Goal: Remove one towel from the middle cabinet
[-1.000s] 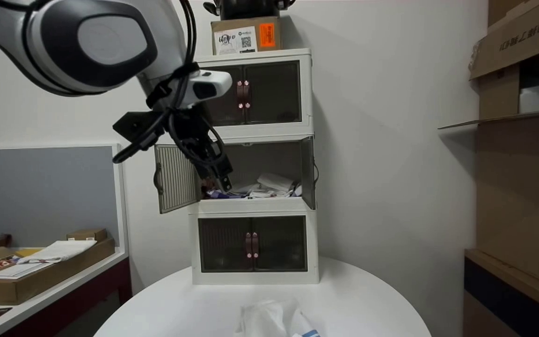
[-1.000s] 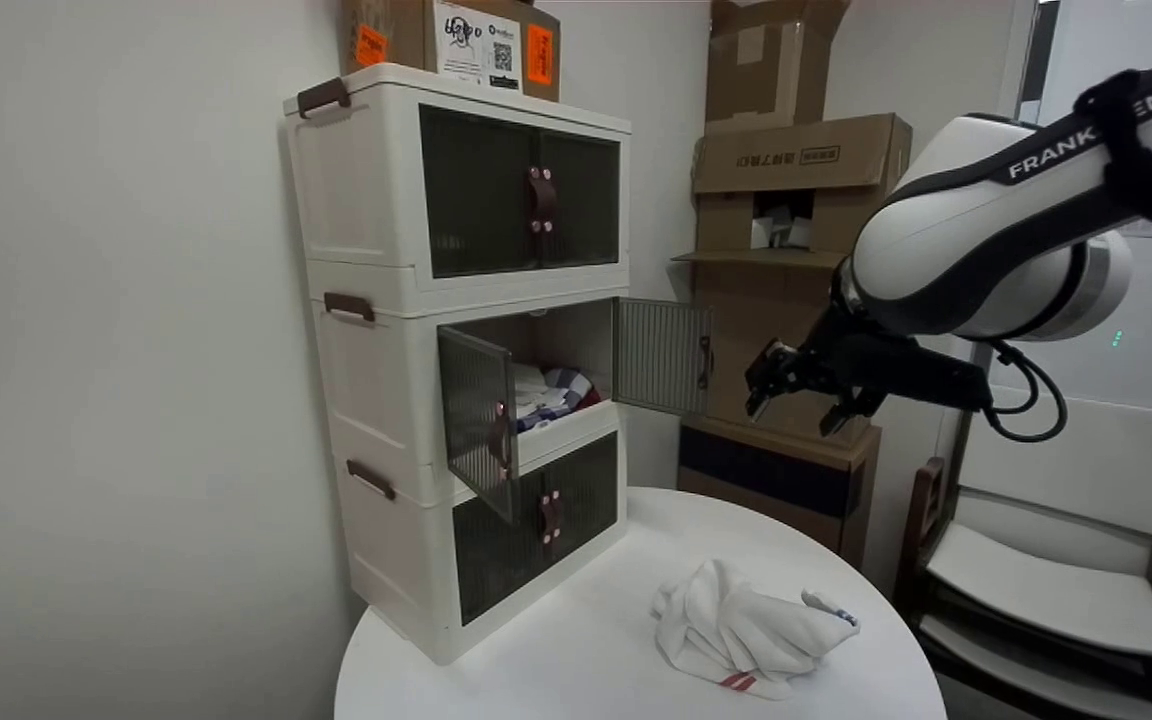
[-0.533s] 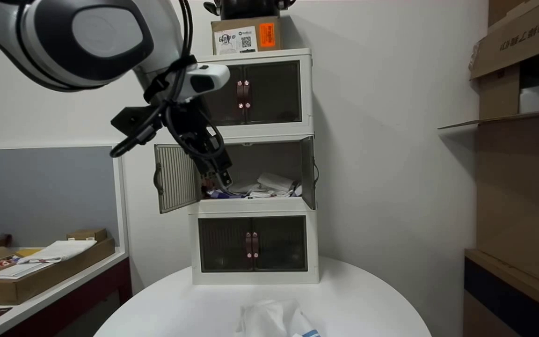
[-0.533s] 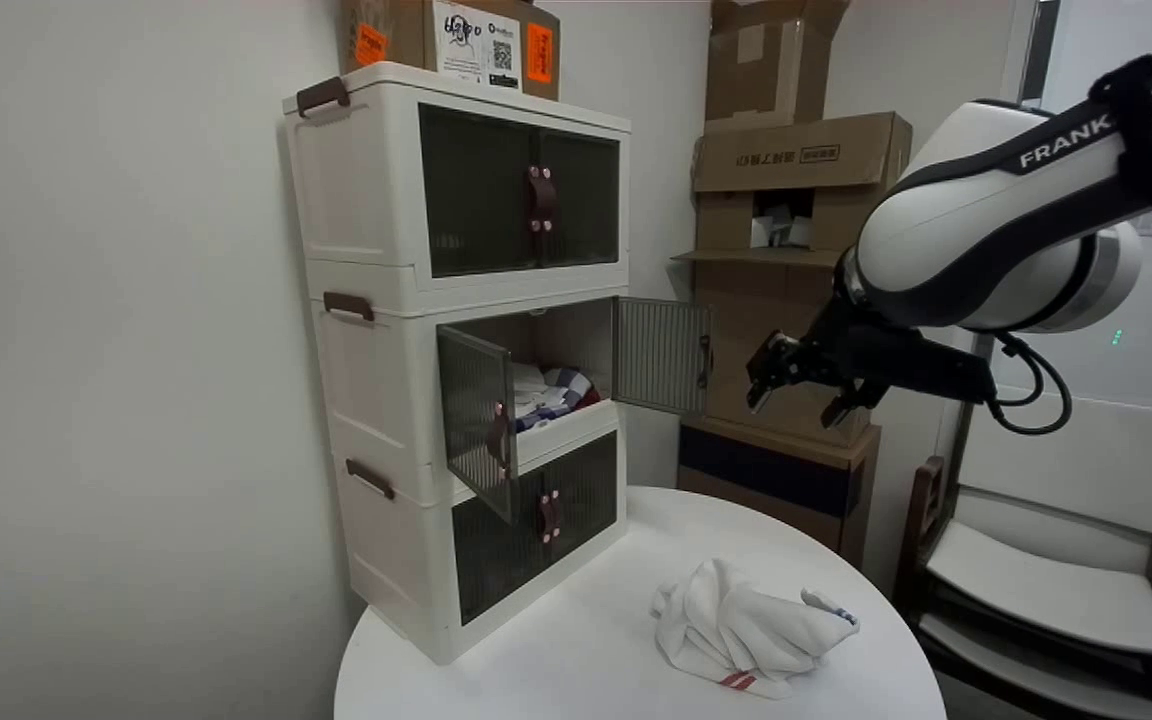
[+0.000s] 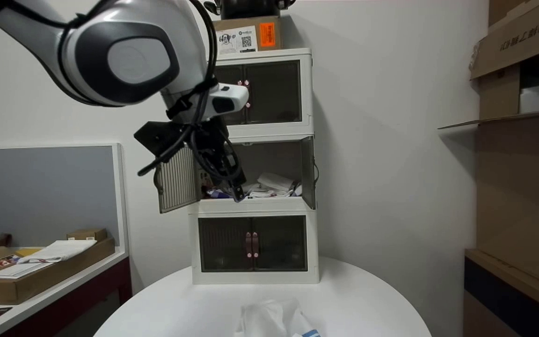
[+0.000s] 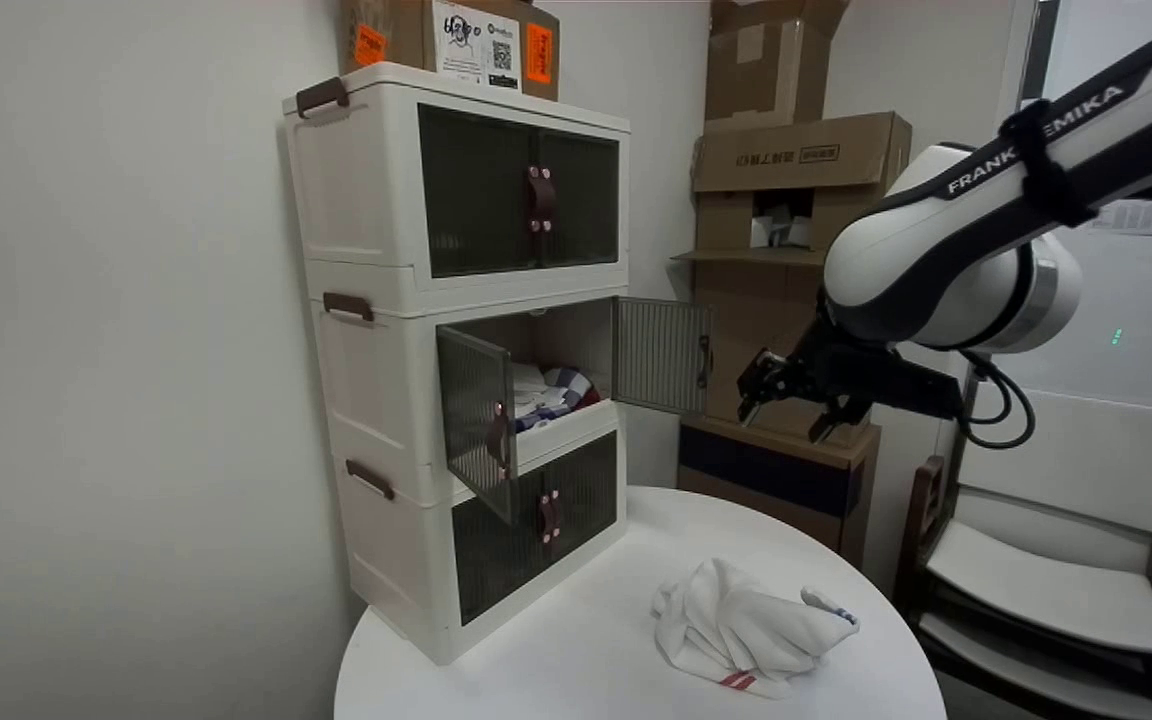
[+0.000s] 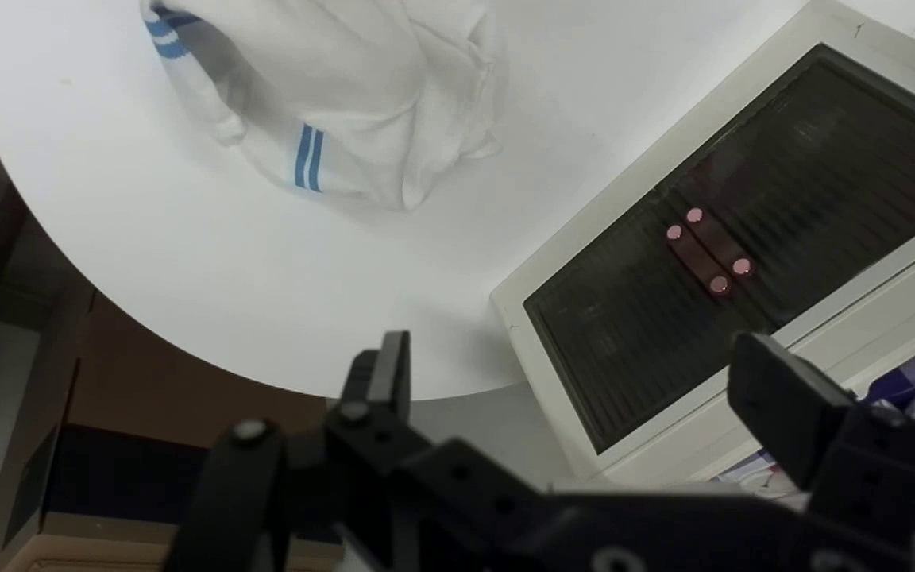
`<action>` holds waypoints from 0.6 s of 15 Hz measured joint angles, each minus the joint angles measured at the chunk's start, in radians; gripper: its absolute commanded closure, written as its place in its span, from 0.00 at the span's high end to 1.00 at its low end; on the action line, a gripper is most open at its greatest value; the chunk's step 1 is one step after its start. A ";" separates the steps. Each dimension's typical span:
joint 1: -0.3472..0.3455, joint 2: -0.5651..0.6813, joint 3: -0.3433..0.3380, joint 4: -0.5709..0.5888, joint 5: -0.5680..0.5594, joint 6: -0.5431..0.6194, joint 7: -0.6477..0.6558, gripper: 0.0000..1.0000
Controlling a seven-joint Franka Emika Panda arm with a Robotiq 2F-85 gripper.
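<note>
The tool (image 6: 784, 424) has its jaws spread wide and holds nothing. It hangs out in front of the middle cabinet (image 5: 272, 205) and well apart from it; in an exterior view it hides part of that cabinet's opening. Inside lie towels (image 6: 558, 393), bunched together, white and blue-checked; how many, I cannot tell. The doors (image 6: 658, 352) of this cabinet are two, both swung outward. Lower than the tool, one white towel (image 6: 736, 625), striped with blue and red, lies crumpled on the one table (image 6: 556, 665). Cabinets number three, one atop another: the middle one sits between one top cabinet (image 6: 351, 190) and one bottom cabinet (image 6: 396, 570), both closed. One cardboard box (image 5: 254, 37) rests on the uppermost.
</note>
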 measured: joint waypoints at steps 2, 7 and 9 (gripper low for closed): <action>0.013 0.087 -0.005 0.049 0.002 0.040 -0.014 1.00; 0.040 0.353 0.012 0.214 0.001 0.167 -0.023 1.00; 0.041 0.466 0.033 0.295 -0.004 0.240 -0.019 1.00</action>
